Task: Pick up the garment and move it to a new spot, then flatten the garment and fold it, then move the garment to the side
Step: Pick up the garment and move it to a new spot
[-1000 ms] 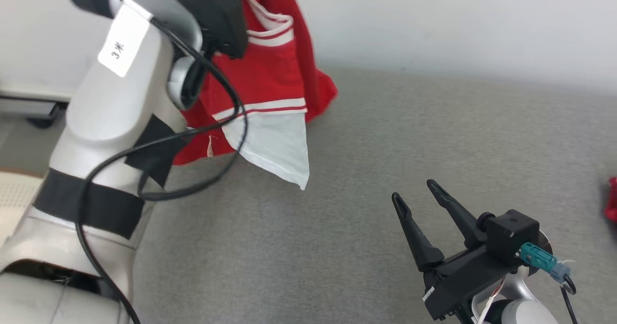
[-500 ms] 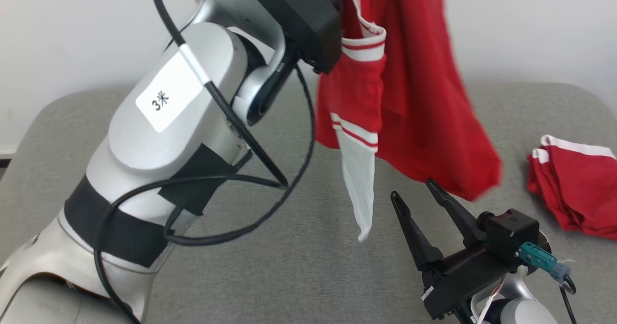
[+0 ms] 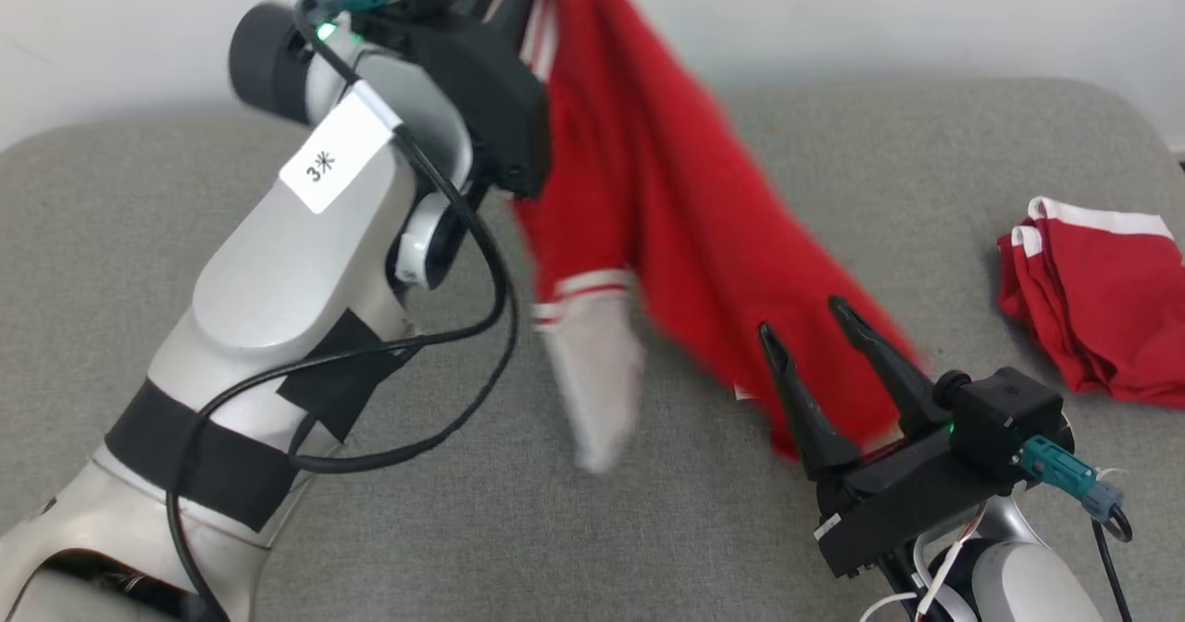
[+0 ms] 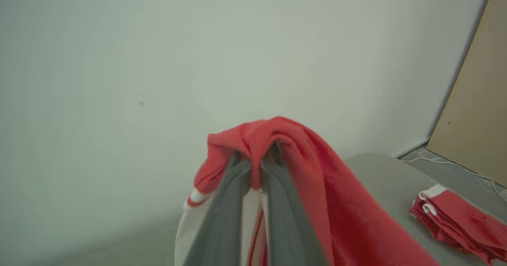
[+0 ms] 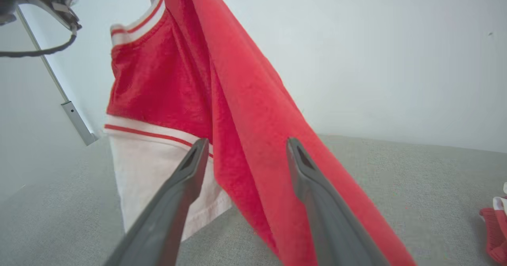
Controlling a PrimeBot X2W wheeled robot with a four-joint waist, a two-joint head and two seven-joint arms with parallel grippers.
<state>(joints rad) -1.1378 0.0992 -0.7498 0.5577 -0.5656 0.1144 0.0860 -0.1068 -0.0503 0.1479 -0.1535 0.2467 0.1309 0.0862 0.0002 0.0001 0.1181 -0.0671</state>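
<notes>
Head view, closest thing first: the right gripper (image 3: 799, 317) sits down at about 5 o'clock, fingers pointing up the frame and spread wide, nothing pinched between them. The bottom corner of the red garment (image 3: 667, 233) overlaps those fingers. Can't tell whether the cloth actually touches them or just hangs behind.

At 8 o'clock the left arm (image 3: 296, 261) takes up a big chunk of the frame: silver shell, black tape bands, a black cable looping off it and a white label (image 3: 324, 164) on the forearm.

The garment itself is up in the air, strung from 12 o'clock slanting down toward 4 o'clock over the grey padded surface (image 3: 648, 529). It's red with white-and-red striped trim, and a white sleeve end (image 3: 597, 381) dangles near the centre, pretty blurry.

The left gripper (image 4: 257, 155) is at 12 o'clock, clamped tight on a bunched fold of that garment. The left wrist view shows the cloth draped right over both fingers.

Further out at 3 o'clock there's a folded red pile (image 3: 1092, 317) lying on the grey surface, well apart from the hanging piece. Behind everything is a plain pale wall (image 3: 879, 11).
</notes>
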